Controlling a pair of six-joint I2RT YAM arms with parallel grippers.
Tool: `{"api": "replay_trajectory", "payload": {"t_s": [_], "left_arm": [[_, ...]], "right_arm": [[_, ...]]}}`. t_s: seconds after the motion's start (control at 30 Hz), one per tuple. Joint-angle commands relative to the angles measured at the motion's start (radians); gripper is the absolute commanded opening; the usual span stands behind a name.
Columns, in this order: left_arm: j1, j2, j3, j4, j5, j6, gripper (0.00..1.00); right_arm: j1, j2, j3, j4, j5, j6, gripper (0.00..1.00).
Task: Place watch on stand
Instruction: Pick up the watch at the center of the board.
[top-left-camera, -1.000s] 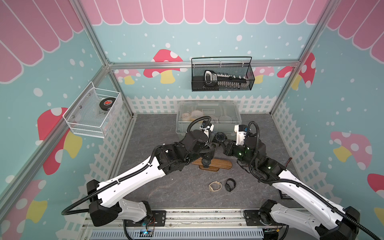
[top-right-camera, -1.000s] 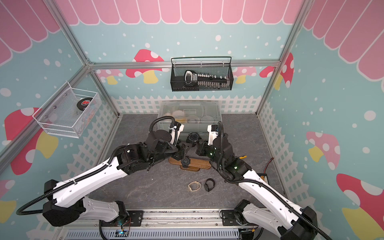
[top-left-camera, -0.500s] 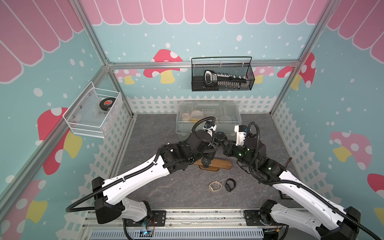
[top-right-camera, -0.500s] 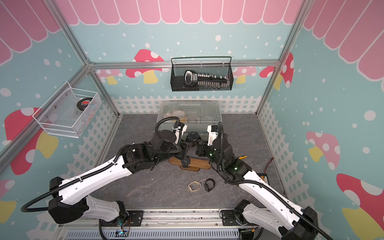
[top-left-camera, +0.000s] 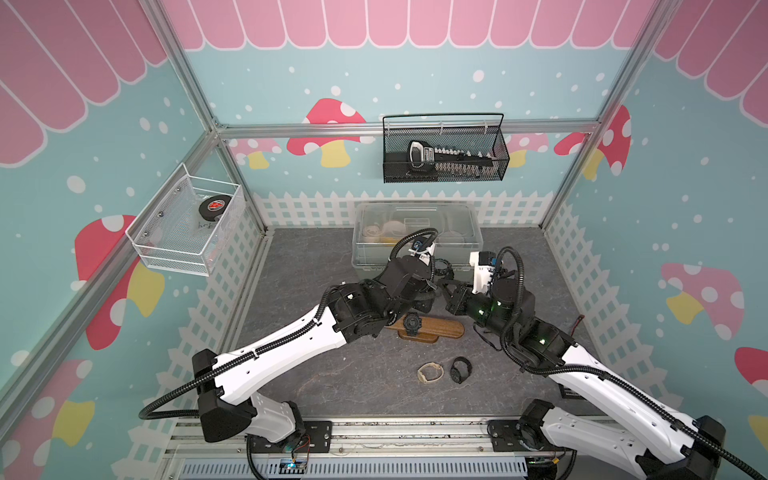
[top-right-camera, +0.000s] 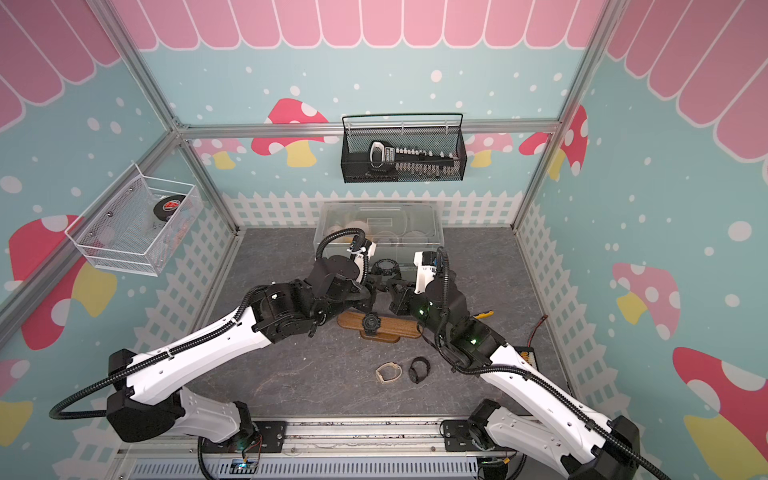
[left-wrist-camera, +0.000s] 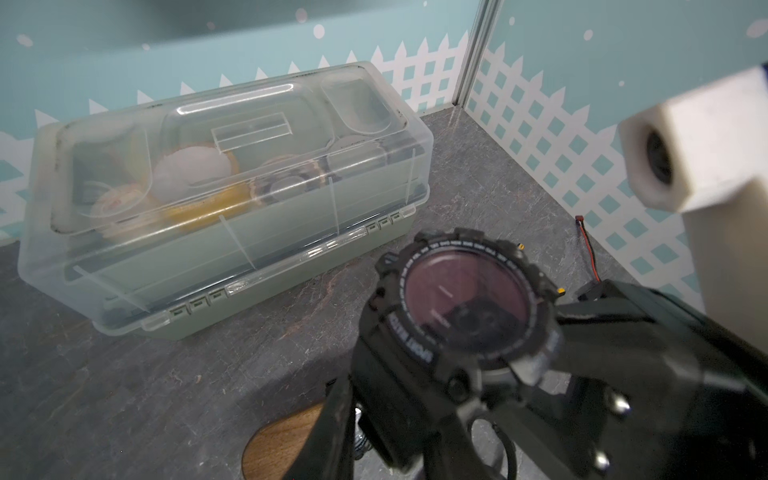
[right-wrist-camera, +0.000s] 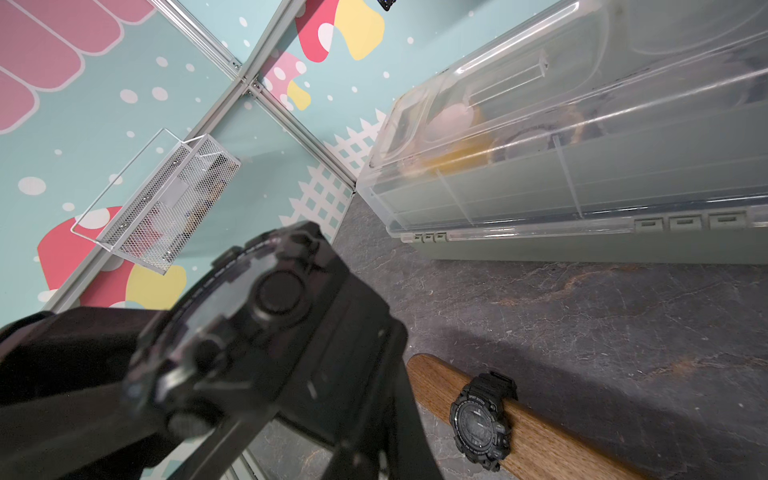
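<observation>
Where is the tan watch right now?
In both top views the tan watch lies on the grey table, on the robot's side of the wooden stand, just left of a loose black watch.

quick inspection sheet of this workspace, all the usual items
surface: grey table, no spills seen
job's things: watch held aloft near stand; second watch already on the stand
clutter: beige watch and black watch loose nearer the arm bases; clear box behind
pincers: right pincer shut on watch; left pincer at the watch, grip unclear
cables: red wire near table's right edge
surroundings: black basket, white basket on walls
</observation>
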Motion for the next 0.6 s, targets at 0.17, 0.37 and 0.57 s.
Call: {"api": "replay_trajectory", "payload": {"t_s": [0.17,0.37,0.57], "left_arm": [[0.002,0.006,0.037,0.022,-0.069,-0.008,0.00],[0.002,-0.042,-0.017,0.089,-0.065,0.000,0.00],[0.005,-0.168,-0.147,0.244,0.039,0.065,0.00]], "right_arm": [[0.034,0.014,0.037,0.019,0.022,-0.034,0.00],[0.035,0.006,0.028,0.026,0.027,-0.054,0.00],[0.034,-0.060,-0.045,0.116,0.009,-0.094,0.19]]}}
